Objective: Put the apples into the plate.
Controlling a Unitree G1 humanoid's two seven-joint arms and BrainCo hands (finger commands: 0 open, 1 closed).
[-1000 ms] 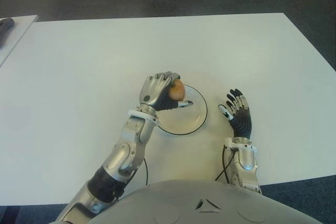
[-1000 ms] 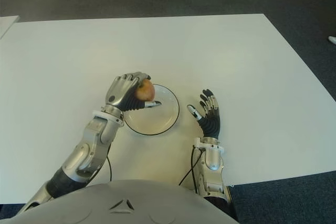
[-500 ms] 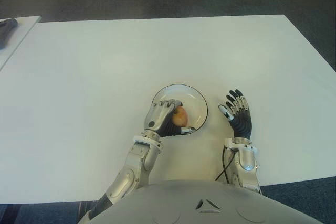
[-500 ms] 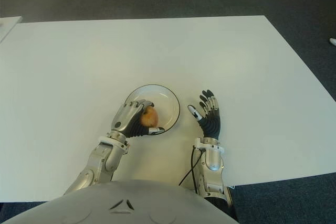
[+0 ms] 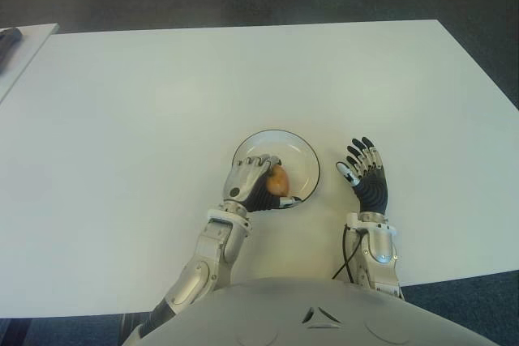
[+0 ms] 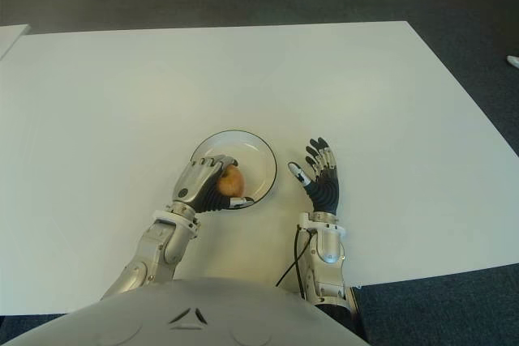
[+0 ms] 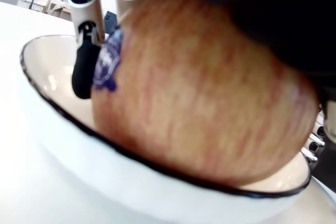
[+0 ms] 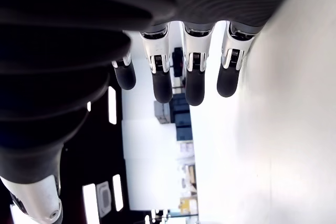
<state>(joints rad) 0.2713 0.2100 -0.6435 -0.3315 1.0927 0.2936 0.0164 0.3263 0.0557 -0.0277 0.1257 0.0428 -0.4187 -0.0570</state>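
The left hand (image 5: pixel 250 183) is curled tight round a red-yellow apple (image 5: pixel 277 180) w/ a blue sticker (image 7: pixel 107 61) on it. Hand & apple sit over the near-left part of the white plate (image 5: pixel 302 157), the one w/ a thin dark rim. From the left wrist view the apple is down inside the plate, low by the rim. The right hand (image 5: pixel 367 176) shows just right of the plate, fingers spread out, holding nothing. All on a white table (image 5: pixel 146 103).
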